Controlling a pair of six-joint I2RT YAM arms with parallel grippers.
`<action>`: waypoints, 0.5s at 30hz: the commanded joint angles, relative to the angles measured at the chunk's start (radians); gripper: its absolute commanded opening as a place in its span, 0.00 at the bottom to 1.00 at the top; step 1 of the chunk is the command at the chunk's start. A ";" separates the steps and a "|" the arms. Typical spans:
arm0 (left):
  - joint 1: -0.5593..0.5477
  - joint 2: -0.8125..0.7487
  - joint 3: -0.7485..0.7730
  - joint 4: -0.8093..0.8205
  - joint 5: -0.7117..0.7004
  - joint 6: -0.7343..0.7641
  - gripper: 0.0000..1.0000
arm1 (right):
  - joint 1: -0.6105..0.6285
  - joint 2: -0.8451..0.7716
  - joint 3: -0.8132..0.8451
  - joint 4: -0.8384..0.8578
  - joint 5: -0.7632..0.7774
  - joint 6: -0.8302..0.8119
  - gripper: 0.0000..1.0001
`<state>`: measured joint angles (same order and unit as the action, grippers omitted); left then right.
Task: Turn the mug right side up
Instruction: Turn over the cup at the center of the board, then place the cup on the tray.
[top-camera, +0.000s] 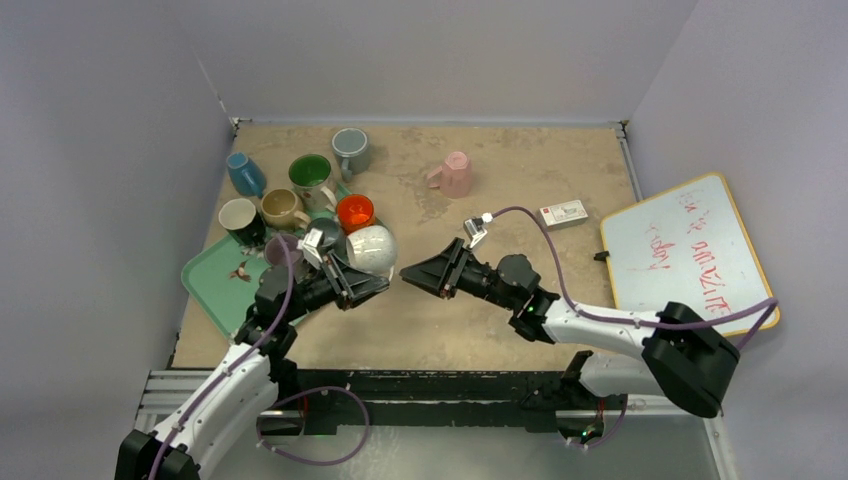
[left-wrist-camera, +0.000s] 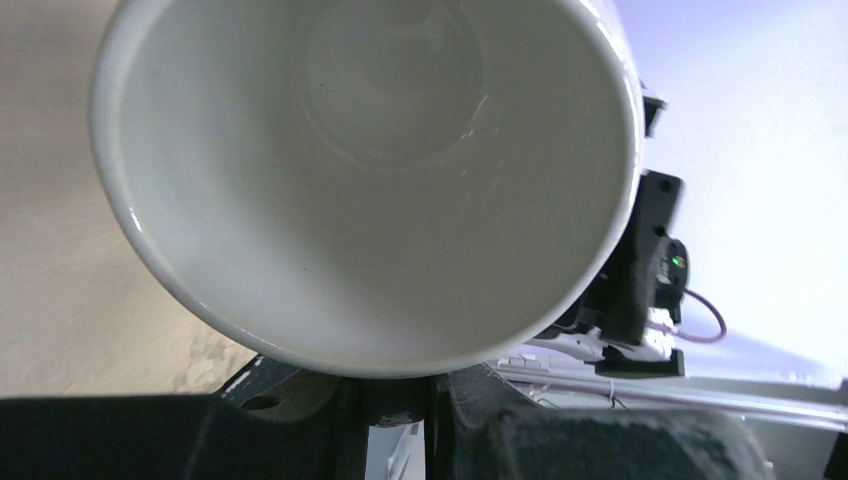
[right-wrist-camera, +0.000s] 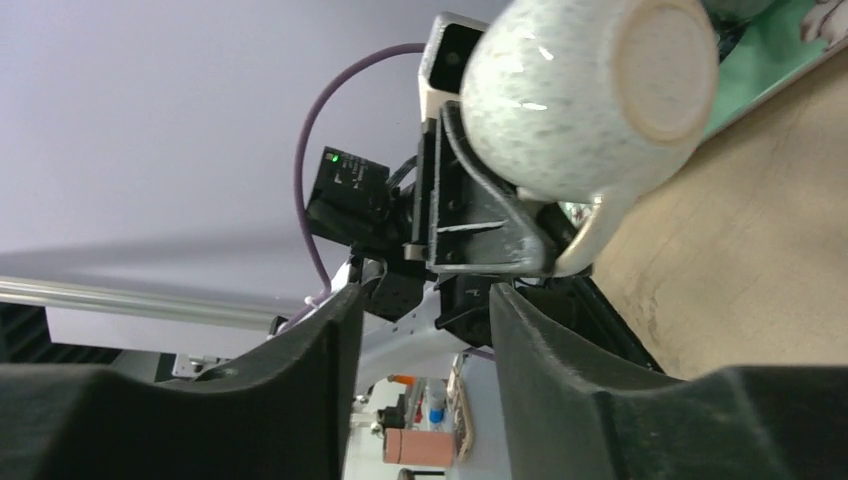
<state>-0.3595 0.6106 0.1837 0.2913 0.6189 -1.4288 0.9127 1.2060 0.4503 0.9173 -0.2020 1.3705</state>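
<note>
**A:** Where is the mug (top-camera: 372, 248) sitting, and how far along are we?

**B:** The left gripper (top-camera: 362, 282) is clamping the mug, which appears to be hanging clear of the table (top-camera: 520, 200), just beside the green tray (top-camera: 205, 282). It is lying sideways, its base facing the right gripper (top-camera: 408, 271). It is lifted but not yet upright. Tipping it mouth-up and setting it down are remaining, I am judging.

**A:** Is the right gripper doing anything?

**B:** Its jaws are standing apart and holding nothing, near the base but not touching it.

**A:** What are we missing?

**B:** The fingers are hiding the exact grip spot, but I can tell it is on the handle, not the rim.
</note>
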 joint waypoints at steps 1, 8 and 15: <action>0.004 -0.024 0.020 0.039 -0.050 0.043 0.00 | -0.002 -0.072 0.005 -0.085 0.028 -0.069 0.56; 0.004 -0.074 0.157 -0.243 -0.156 0.183 0.00 | -0.002 -0.217 0.049 -0.287 0.081 -0.166 0.97; 0.004 -0.132 0.412 -0.693 -0.491 0.439 0.00 | -0.002 -0.324 0.041 -0.394 0.093 -0.197 0.99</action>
<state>-0.3599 0.5343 0.4225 -0.2642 0.3573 -1.1851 0.9127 0.9272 0.4732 0.5838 -0.1398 1.2110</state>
